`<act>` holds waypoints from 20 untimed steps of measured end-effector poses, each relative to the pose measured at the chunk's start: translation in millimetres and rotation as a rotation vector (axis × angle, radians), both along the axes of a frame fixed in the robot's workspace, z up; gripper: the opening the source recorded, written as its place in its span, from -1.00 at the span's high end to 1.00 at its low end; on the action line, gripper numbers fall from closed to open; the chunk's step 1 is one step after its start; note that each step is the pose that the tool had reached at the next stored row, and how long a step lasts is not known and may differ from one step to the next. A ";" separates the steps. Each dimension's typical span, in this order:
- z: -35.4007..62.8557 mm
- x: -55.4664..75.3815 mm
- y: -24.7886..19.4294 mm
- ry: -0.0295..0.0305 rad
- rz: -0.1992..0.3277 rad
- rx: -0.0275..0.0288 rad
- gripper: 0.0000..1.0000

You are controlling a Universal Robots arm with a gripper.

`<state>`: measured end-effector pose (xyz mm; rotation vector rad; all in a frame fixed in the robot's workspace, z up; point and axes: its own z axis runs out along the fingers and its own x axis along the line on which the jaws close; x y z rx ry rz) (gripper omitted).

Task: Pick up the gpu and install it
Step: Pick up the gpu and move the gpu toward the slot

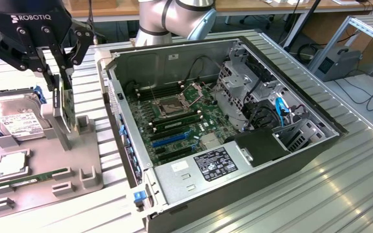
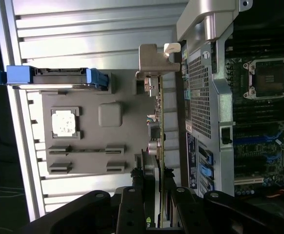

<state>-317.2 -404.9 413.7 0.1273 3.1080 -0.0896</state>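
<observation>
Evidently clamped between the narrowed jaws of the gripper [image 1: 60,86] [image 2: 159,184], the gpu [image 1: 65,104] [image 2: 160,129] stands on edge, lengthwise along the gray fixture [image 1: 44,171] [image 2: 86,134] edge nearest the computer case [image 1: 238,196], silver bracket [image 2: 154,61] outermost, lower edge hidden.

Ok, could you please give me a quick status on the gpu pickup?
Gripper shut on gpu. It stands upright at grey holder, outside computer case. Hard drive alongside, apart.

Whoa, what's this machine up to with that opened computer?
A robot arm's gripper is closed on the gpu, a thin dark card standing on edge at the grey parts holder, beside the hard drive. The open computer case sits next to it with its motherboard exposed; the card is not in it yet.
</observation>
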 end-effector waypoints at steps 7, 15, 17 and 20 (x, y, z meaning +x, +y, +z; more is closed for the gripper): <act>3.3 0.0 0.0 0.0000 0.000 0.0000 0.47; 7.0 0.0 0.0 0.0001 0.000 0.0000 0.47; 8.0 0.0 0.0 0.0000 0.000 0.0000 0.47; 9.7 0.0 0.0 0.0001 0.000 -0.0001 0.47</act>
